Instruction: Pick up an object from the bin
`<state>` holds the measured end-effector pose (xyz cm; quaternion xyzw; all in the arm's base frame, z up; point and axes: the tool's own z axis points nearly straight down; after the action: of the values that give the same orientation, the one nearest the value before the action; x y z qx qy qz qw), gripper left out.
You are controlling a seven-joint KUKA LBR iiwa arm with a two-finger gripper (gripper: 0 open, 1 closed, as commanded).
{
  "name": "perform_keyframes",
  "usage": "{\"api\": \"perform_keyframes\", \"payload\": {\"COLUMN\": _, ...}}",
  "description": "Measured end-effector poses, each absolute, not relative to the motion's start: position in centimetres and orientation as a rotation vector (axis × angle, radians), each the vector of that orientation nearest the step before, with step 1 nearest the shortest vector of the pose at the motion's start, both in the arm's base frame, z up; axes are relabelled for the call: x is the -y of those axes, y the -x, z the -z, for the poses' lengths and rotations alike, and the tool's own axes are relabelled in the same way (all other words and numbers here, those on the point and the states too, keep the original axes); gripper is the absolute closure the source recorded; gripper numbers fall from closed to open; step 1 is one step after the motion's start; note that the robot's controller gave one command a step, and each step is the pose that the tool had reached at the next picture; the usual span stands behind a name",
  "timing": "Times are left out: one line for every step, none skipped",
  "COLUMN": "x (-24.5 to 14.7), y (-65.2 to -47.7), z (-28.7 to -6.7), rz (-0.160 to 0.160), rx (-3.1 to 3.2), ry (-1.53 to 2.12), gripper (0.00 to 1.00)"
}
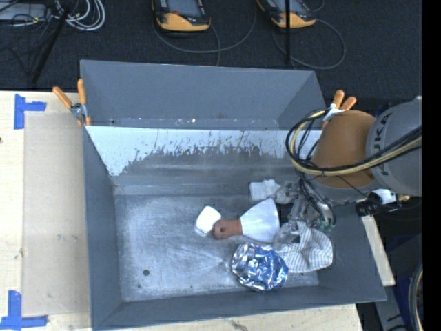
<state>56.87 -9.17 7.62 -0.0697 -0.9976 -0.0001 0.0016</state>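
gripper [300,221]: low, over the cloth's upper edge; open or closed, can't tell
cloth [313,252]: soft, light, limp; pinch a raised fold
foil [258,267]: touching cloth, crushable

**A Robotics Lab, by Every Sign**

The place was a robot laboratory rather than a home or a shop. A grey metal bin [200,92] filled the middle of the view, its sloped walls scuffed and scratched. At 3 o'clock an industrial robot arm [403,140] leaned over the rim, with an orange cover [348,147] and loops of black cable [303,140] on it. Beyond the bin, at 12 o'clock, an orange-and-black handheld control unit [180,10] lay on dark carpet [227,47], with a second unit [286,9] beside it at 1 o'clock, their leads trailing. At 11 o'clock lay a tangle of pale cables [86,5].
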Motion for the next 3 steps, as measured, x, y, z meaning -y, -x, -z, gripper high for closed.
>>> {"api": "perform_keyframes", "payload": {"x": 8.8, "y": -56.9, "z": -11.2, "rz": 0.003, "rx": 3.124, "ry": 0.223, "gripper": 1.0}}
{"api": "perform_keyframes", "payload": {"x": 8.8, "y": -57.2, "z": -13.7, "rz": -0.001, "rx": 3.138, "ry": 0.214, "gripper": 1.0}}
{"api": "perform_keyframes", "payload": {"x": 8.6, "y": -56.1, "z": -16.1, "rz": 0.002, "rx": 3.122, "ry": 0.217, "gripper": 1.0}}
